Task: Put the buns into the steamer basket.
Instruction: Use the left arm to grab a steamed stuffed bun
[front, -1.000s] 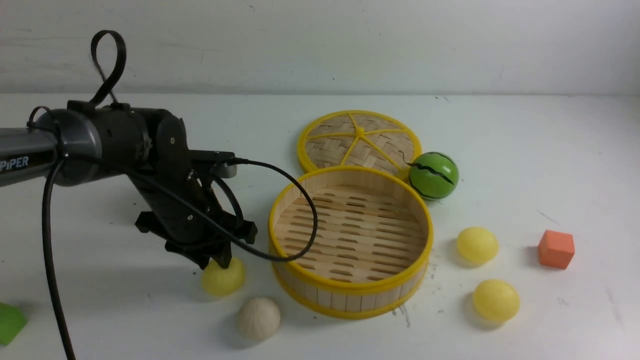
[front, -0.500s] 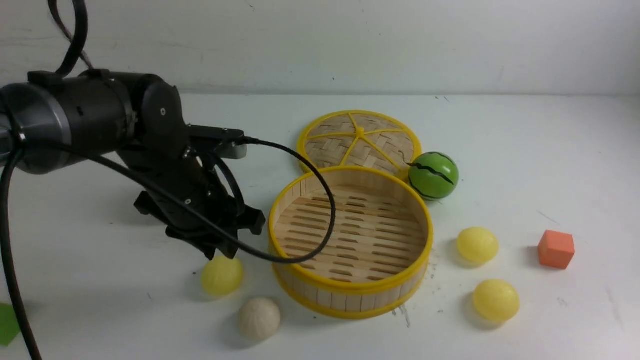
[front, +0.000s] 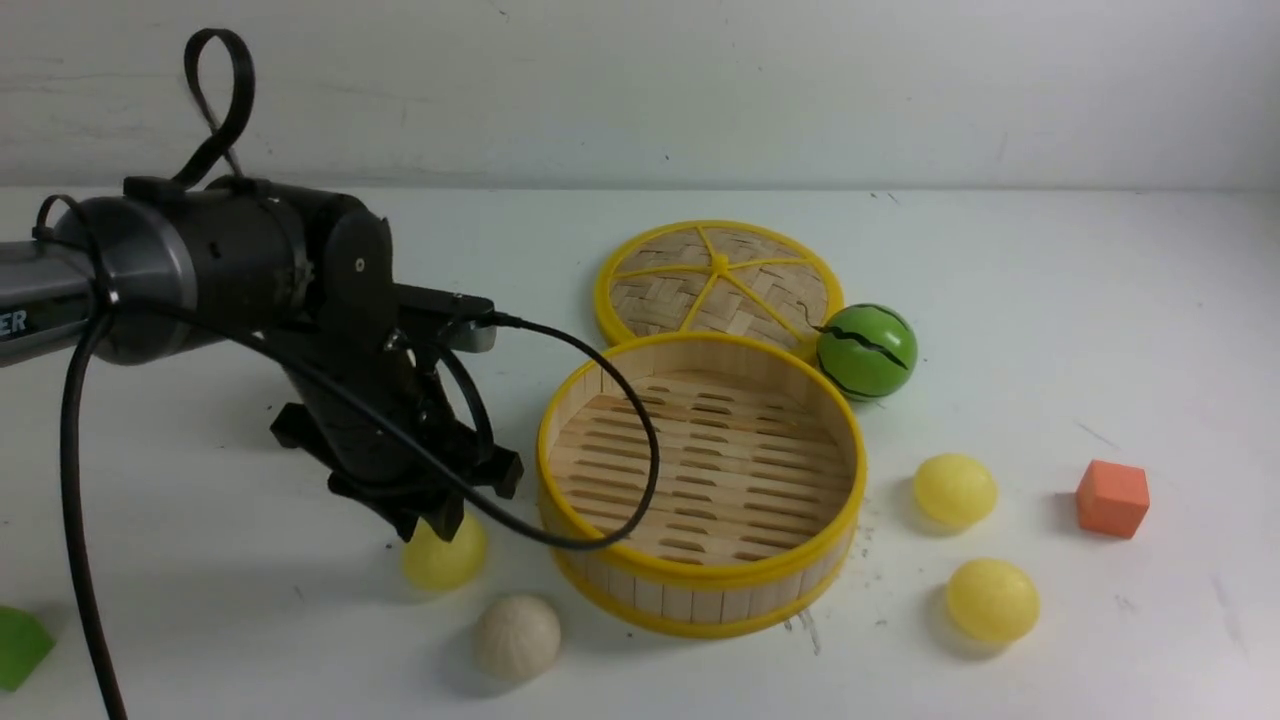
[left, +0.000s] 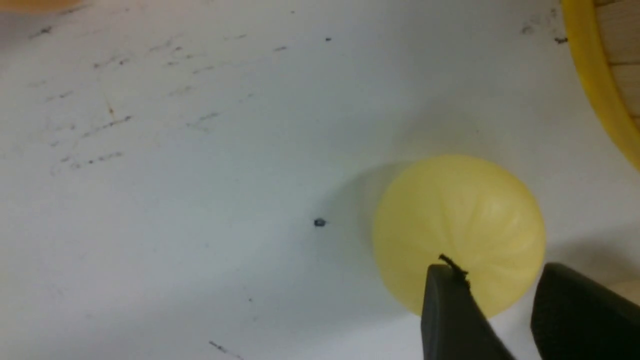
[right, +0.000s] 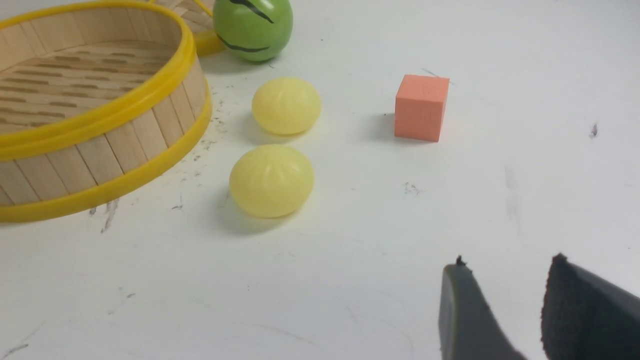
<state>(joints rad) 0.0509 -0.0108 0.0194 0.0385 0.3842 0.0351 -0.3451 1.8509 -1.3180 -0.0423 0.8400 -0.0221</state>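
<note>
The steamer basket (front: 700, 597) stands mid-table with nothing in it; its rim shows in the left wrist view (left: 595, 75) and the right wrist view (right: 100, 120). A pale yellow bun (front: 447, 558) lies on the table left of it, and a cream-white bun (front: 517, 636) lies nearer the front. My left gripper (front: 430, 523) is open right over the yellow bun (left: 459, 220), one finger (left: 450, 310) across it. Two more yellow buns (front: 955, 490) (front: 992, 600) lie right of the basket, also in the right wrist view (right: 286, 105) (right: 271, 181). My right gripper (right: 507, 265) is open, empty, short of them.
The flat woven lid (front: 718, 280) lies behind the basket, with the green watermelon ball (front: 866, 351) beside it. An orange cube (front: 1112, 498) sits at the right. A green piece (front: 20, 645) is at the front left edge. The left arm's cable hangs over the basket rim.
My left gripper rose off the yellow bun half a second ago and has come back down towards it. The bun and the other things have not moved.
</note>
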